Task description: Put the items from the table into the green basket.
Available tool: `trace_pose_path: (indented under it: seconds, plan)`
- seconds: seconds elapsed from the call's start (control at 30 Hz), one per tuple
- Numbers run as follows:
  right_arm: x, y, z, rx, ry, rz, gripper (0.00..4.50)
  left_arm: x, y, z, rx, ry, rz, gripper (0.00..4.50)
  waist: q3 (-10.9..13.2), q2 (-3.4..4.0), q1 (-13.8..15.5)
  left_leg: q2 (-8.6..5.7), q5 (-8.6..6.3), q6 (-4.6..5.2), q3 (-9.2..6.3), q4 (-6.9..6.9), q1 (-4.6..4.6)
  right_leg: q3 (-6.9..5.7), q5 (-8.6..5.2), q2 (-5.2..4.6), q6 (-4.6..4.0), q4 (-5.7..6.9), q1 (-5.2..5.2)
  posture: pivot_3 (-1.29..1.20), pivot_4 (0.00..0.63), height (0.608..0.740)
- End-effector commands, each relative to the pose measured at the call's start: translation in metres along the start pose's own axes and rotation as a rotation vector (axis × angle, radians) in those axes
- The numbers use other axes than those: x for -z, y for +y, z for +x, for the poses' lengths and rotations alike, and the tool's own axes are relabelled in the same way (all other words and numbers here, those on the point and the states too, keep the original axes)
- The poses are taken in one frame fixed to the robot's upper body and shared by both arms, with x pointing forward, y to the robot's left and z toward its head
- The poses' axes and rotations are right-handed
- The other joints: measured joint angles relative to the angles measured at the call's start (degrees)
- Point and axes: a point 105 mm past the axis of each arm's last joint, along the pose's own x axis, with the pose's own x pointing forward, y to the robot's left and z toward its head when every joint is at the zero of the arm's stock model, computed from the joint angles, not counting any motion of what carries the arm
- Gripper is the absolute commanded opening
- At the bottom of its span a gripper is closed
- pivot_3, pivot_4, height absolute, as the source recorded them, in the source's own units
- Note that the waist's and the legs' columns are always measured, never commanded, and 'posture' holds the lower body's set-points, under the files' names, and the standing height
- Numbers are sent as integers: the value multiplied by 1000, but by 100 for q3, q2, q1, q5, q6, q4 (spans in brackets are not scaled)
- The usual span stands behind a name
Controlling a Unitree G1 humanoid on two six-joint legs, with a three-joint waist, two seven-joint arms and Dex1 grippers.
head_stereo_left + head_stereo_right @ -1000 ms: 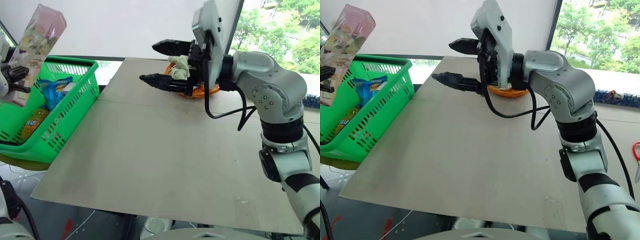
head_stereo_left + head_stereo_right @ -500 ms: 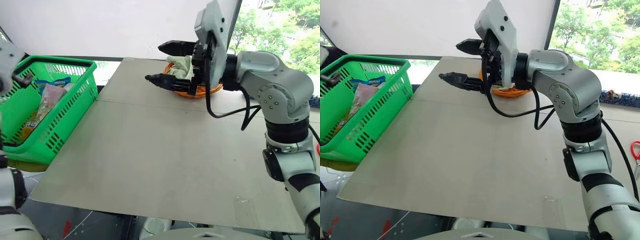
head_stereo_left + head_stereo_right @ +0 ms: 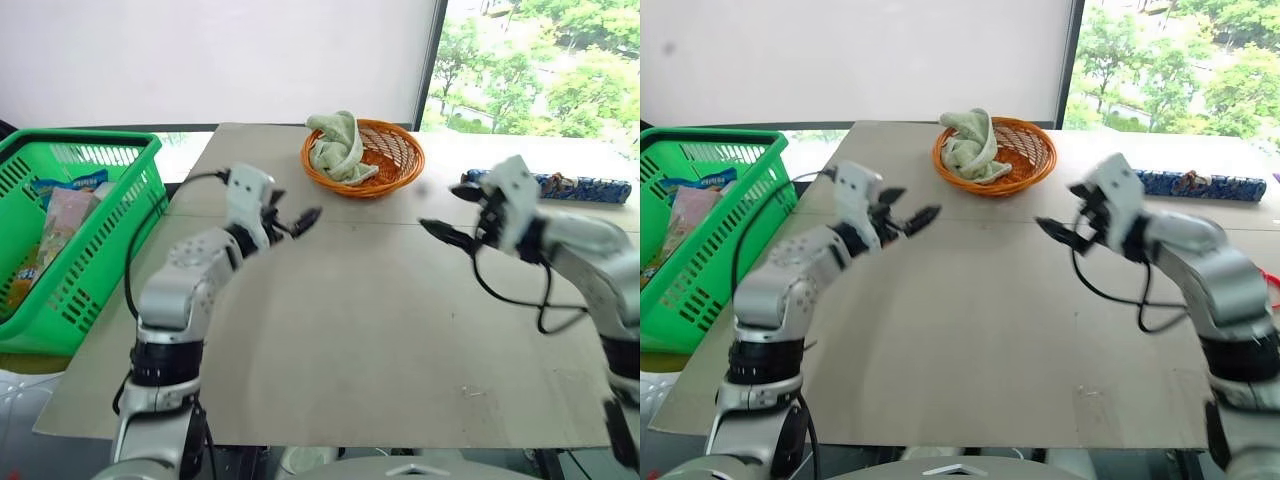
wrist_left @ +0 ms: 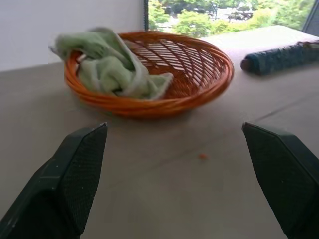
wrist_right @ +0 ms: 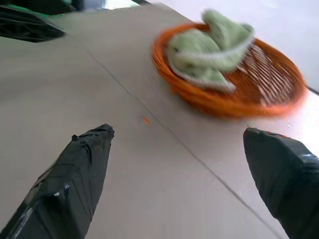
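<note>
The green basket (image 3: 82, 138) stands off the table's left edge. Inside it lie a long pink pack (image 3: 62, 222), a blue packet (image 3: 66, 184) and an orange bottle (image 3: 16, 292). My left gripper (image 3: 292, 213) hovers over the table (image 3: 350, 330), right of the green basket, open and holding nothing. My right gripper (image 3: 452, 210) hangs over the table's right half, also open and holding nothing. Both point toward the middle. Each wrist view has its own fingers spread wide, the left gripper (image 4: 174, 164) and the right gripper (image 5: 179, 174), over bare tabletop.
A round orange wicker basket (image 3: 388, 152) with a crumpled green cloth (image 3: 336, 146) sits at the table's far middle, just beyond both grippers. A long blue patterned roll (image 3: 585, 186) lies at the far right.
The left gripper let the pink pack drop into the green basket, opened, and swung right and down over the table. The right arm came down and moved right. The camera view has shifted too.
</note>
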Motion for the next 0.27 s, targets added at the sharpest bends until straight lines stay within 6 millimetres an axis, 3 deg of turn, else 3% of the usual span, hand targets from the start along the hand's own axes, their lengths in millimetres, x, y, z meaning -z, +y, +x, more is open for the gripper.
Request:
trace_pose_path:
  seconds: [0.03, 0.1, 0.27]
  plan:
    - [-7, -10, -26, 111, -45, -70, 4500, -5, -10, -12, 39, -33, 15, 4433, -5, 21, -173, 1, 0, 0, 0, 0, 7, 2, 0, 1, -1, 2, 4, 40, 0, 740]
    - [7, -13, -42, 170, -23, -39, 4500, 8, -13, -19, 44, 5, 26, 4433, -13, 43, -313, 4, 4, -2, 2, 2, 18, 9, -2, 10, -3, 2, 13, 28, 0, 740]
    - [30, -17, -73, 308, 27, -16, 4500, 25, -9, -43, 14, 47, 23, 4433, 9, 80, -602, 12, 2, -5, 13, -6, 168, 19, -45, 43, -2, -9, 142, -22, 4, 740]
